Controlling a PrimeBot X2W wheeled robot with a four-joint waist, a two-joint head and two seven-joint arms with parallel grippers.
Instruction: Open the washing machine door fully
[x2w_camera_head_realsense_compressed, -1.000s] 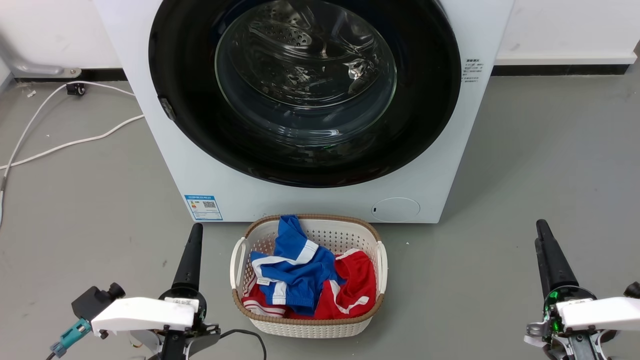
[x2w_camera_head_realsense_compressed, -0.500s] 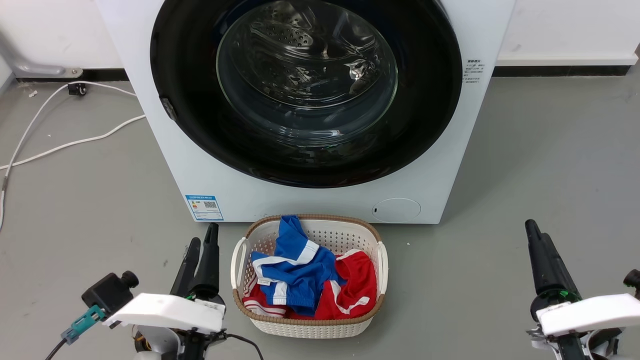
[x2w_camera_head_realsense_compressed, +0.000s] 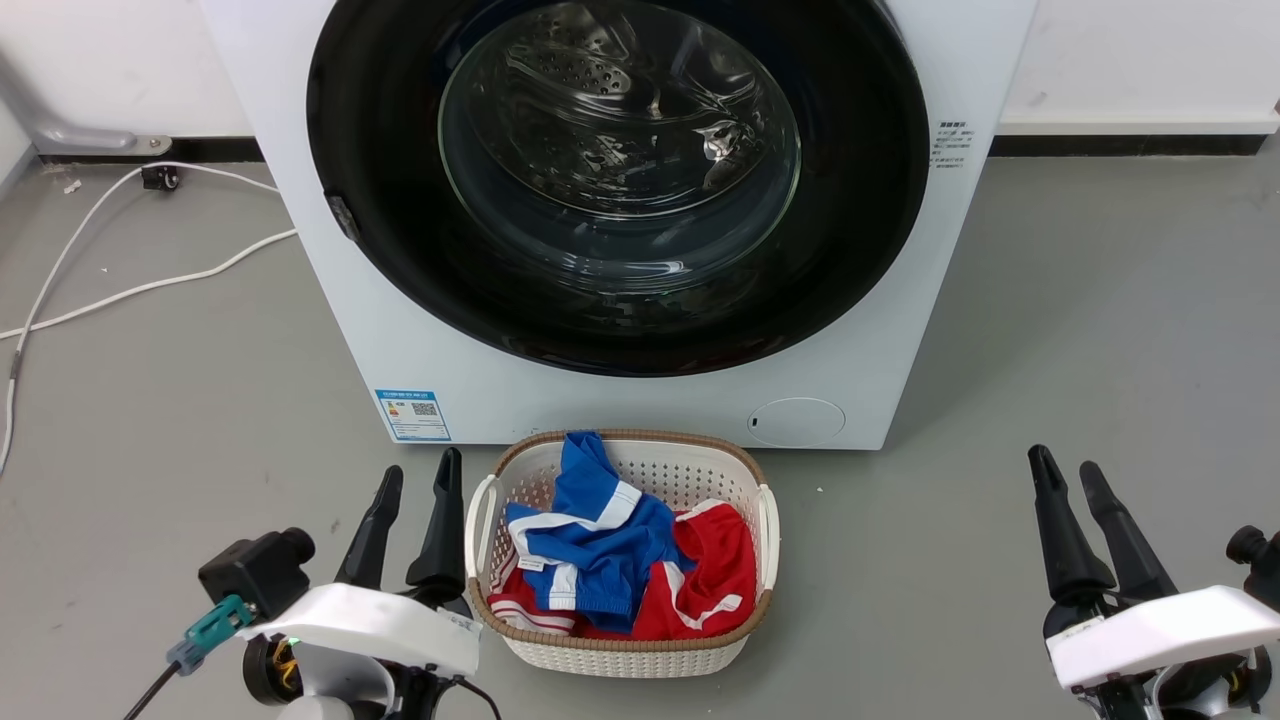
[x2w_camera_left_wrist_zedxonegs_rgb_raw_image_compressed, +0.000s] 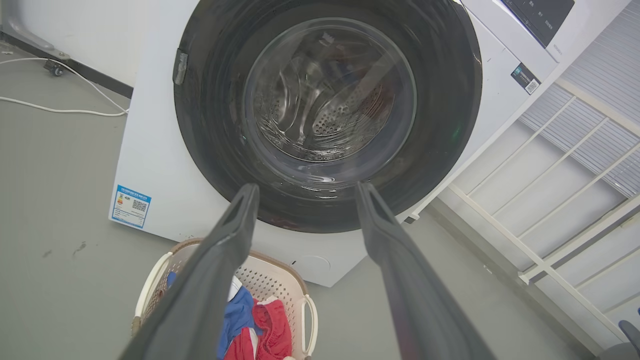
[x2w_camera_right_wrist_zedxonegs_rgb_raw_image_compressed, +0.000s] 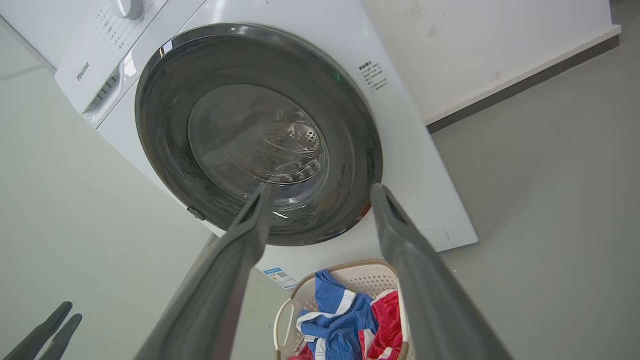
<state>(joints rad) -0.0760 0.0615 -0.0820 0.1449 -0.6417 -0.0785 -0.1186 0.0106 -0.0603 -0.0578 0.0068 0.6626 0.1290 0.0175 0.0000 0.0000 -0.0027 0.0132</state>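
The white washing machine (x2w_camera_head_realsense_compressed: 880, 330) stands in front of me. Its washing machine door (x2w_camera_head_realsense_compressed: 860, 220), a glossy black ring around a clear glass bowl, sits flush against the front, and the steel drum shows through the glass. A small grey tab (x2w_camera_head_realsense_compressed: 343, 216) sits on the door's left rim. My left gripper (x2w_camera_head_realsense_compressed: 422, 465) is open low at the left, beside the basket and well short of the machine. My right gripper (x2w_camera_head_realsense_compressed: 1063, 460) is open at the lower right over bare floor. Both wrist views look up at the door (x2w_camera_left_wrist_zedxonegs_rgb_raw_image_compressed: 210, 125) (x2w_camera_right_wrist_zedxonegs_rgb_raw_image_compressed: 165, 140) between spread fingers, left gripper (x2w_camera_left_wrist_zedxonegs_rgb_raw_image_compressed: 306, 190) and right gripper (x2w_camera_right_wrist_zedxonegs_rgb_raw_image_compressed: 320, 189).
A white laundry basket (x2w_camera_head_realsense_compressed: 760, 520) with blue and red clothes stands on the floor right before the machine, between my arms. White cables (x2w_camera_head_realsense_compressed: 130, 290) run over the grey floor at the left. A white railing (x2w_camera_left_wrist_zedxonegs_rgb_raw_image_compressed: 550, 210) stands to the machine's right in the left wrist view.
Both grippers have stayed open. The left arm has shifted right toward the basket, and the right arm has shifted left. The door has not moved.
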